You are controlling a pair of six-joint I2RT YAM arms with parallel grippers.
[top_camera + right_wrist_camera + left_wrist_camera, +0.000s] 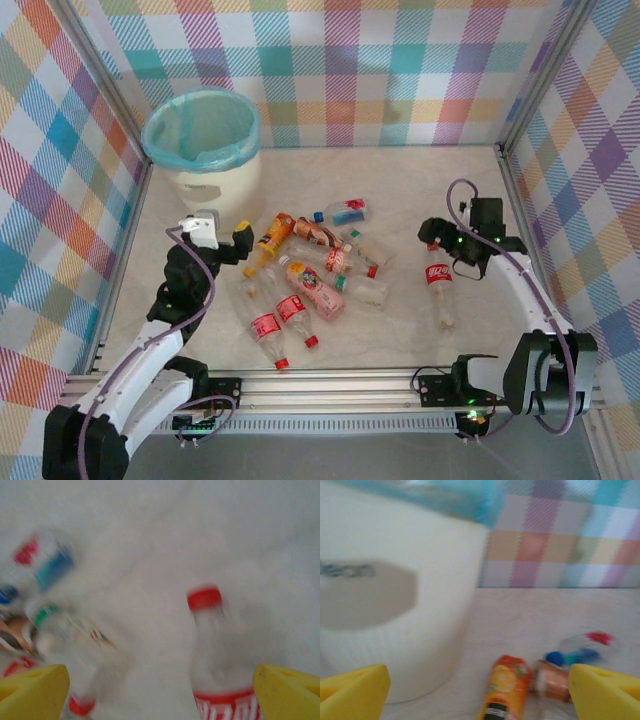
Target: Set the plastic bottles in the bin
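The cream bin with its blue-green liner stands at the back left and looms close in the left wrist view. Several plastic bottles lie in a heap mid-table, among them an orange-labelled one and a blue-labelled one. My left gripper is open between the bin and the heap, the orange bottle lying ahead between its yellow pads. A red-labelled bottle lies apart on the right. My right gripper hovers open over it.
Checked cloth walls and metal frame rails close in the table on three sides. A pink-labelled bottle and two red-labelled ones lie at the heap's near side. Bare tabletop stretches behind the heap.
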